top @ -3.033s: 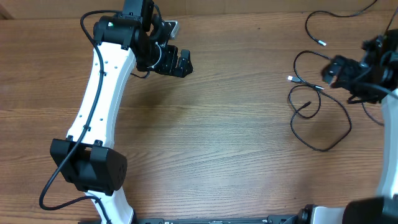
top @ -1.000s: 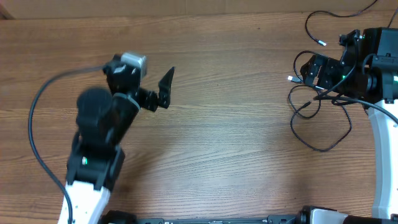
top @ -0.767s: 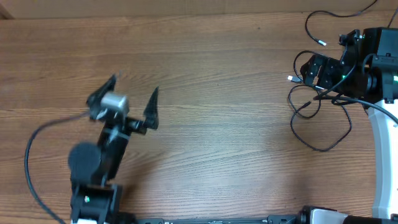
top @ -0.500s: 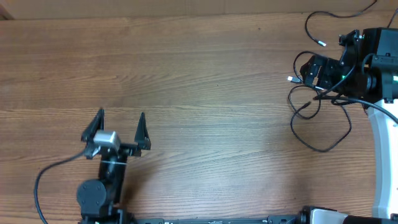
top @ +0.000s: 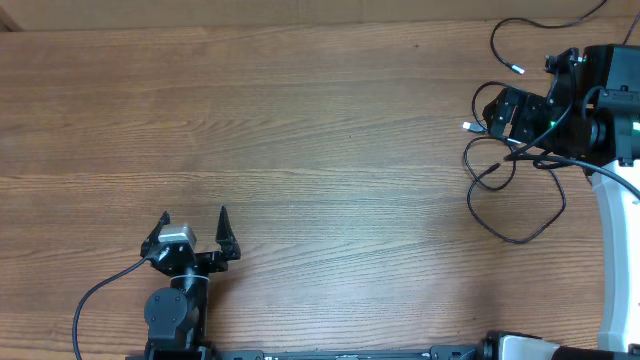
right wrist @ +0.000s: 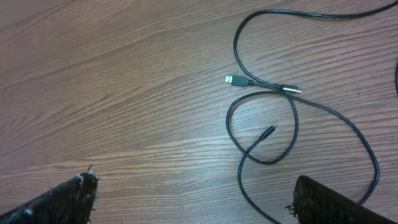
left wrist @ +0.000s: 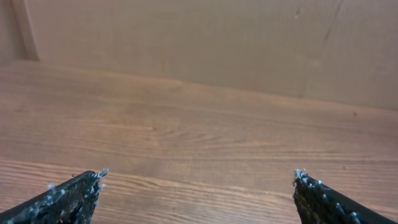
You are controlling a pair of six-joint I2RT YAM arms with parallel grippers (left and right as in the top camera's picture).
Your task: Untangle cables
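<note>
The thin black cables point(top: 519, 240) lie in crossing loops at the table's right side, with a silvery plug tip point(top: 467, 126) on their left and another cable's tip point(top: 517, 69) further back. My right gripper point(top: 497, 114) hovers over the loops, open and empty. In the right wrist view the cable loop point(right wrist: 291, 144), a USB plug point(right wrist: 233, 79) and a small plug point(right wrist: 270, 129) lie ahead of the open right gripper point(right wrist: 196, 190). My left gripper point(top: 192, 218) is open and empty at the front left, far from the cables. The left wrist view shows the open left gripper point(left wrist: 198, 182) over bare wood.
The wooden table point(top: 330, 170) spans the overhead view. A cardboard wall point(left wrist: 205, 37) stands behind the table's far edge. The left arm is folded low at the front left, its thick black wiring point(top: 95, 300) looping beside it. The right arm's white link point(top: 618, 220) runs along the right edge.
The left arm has pulled back from the far left of the table to the front left, its gripper staying open. The right arm and the cables have not moved in the last second.
</note>
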